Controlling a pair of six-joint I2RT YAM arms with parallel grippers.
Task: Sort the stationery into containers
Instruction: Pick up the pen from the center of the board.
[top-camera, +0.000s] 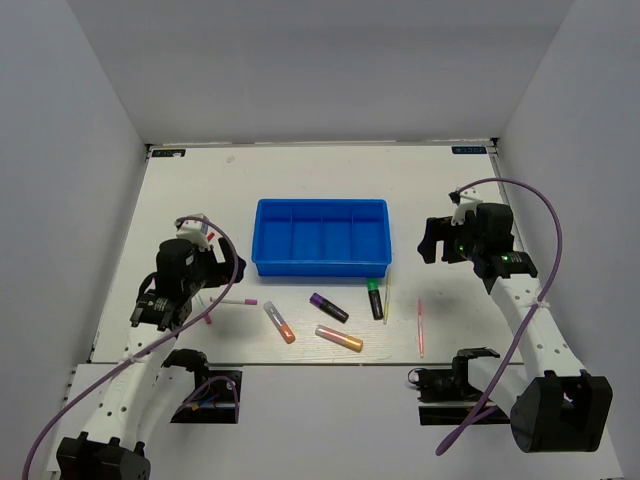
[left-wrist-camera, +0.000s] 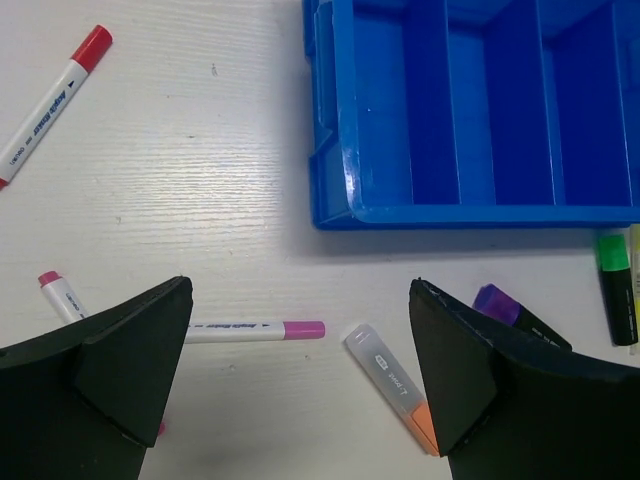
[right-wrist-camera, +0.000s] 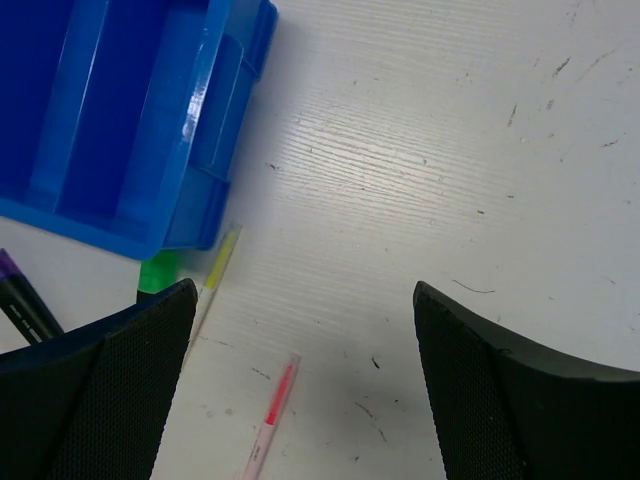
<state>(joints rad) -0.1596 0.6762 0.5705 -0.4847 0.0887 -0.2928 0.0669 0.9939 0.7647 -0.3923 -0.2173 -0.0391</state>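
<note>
Top external: shallow glossy bright-blue rect. plastic tray (top-camera: 320, 268), 4 side-by-side compartments, mid-table | stationery loose on white wood-grain table (top-camera: 450, 200) just in front of tray: stubby purple highlighter (top-camera: 328, 307), green-black highlighter (top-camera: 375, 298), frosted-cap orange highlighter (top-camera: 279, 322), thin pink stick (top-camera: 420, 327), slim pink-white pen (top-camera: 238, 301) | left gripper (left-wrist-camera: 300, 290) jaws wide apart, nothing held | right gripper (right-wrist-camera: 304, 287) likewise.

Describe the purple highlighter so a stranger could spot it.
Start at the big blue tray. On the table just in front of its near wall lies the purple highlighter, slanted. It alone has a purple cap on a black body; the green highlighter to its right is black with a green cap.
</note>
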